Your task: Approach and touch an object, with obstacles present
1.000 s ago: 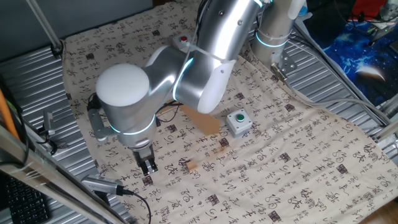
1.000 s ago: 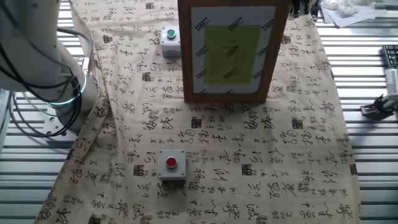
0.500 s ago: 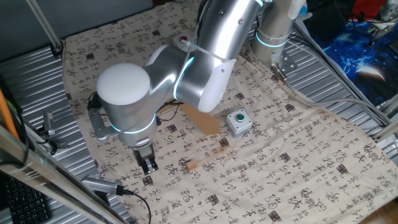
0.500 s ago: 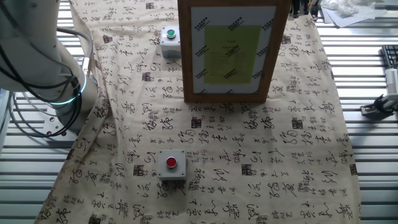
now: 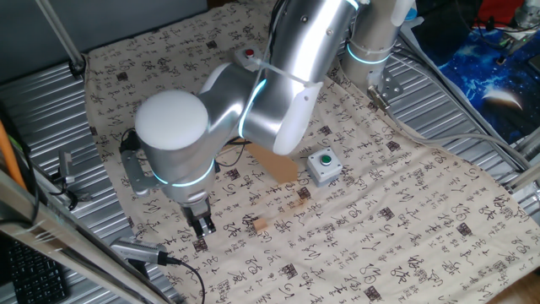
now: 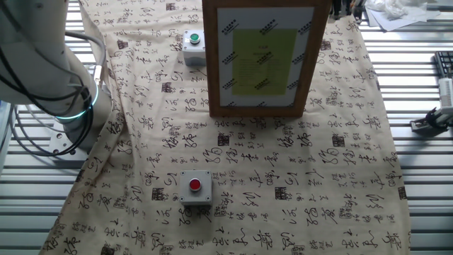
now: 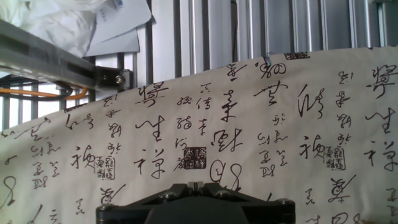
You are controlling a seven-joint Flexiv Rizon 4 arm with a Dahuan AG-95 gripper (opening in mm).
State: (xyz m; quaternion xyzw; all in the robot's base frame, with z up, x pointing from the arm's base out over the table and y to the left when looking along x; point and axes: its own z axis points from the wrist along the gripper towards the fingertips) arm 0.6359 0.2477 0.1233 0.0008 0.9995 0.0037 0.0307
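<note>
My gripper (image 5: 202,225) hangs well above the printed cloth near its front left edge, jaws closed together and empty. In the hand view the closed fingertips (image 7: 196,185) show at the bottom edge over the cloth. The obstacle is a wooden board (image 6: 265,57) that stands upright with a yellow sheet on its face. In the first fixed view only its tan back and prop leg (image 5: 276,163) show behind my arm. A grey box with a green button (image 5: 322,165) sits right of the board, also seen in the other fixed view (image 6: 192,41). A box with a red button (image 6: 196,187) sits apart.
The red button box (image 5: 247,56) is partly hidden behind my arm at the far side. Two small wooden bits (image 5: 260,224) lie on the cloth near the gripper. Ribbed metal table (image 5: 51,127) surrounds the cloth. A metal rail (image 7: 56,65) and papers lie beyond the cloth edge.
My arm's big joint has shifted slightly right and down. The gripper stays over nearly the same spot, still closed. The boxes and board have not moved.
</note>
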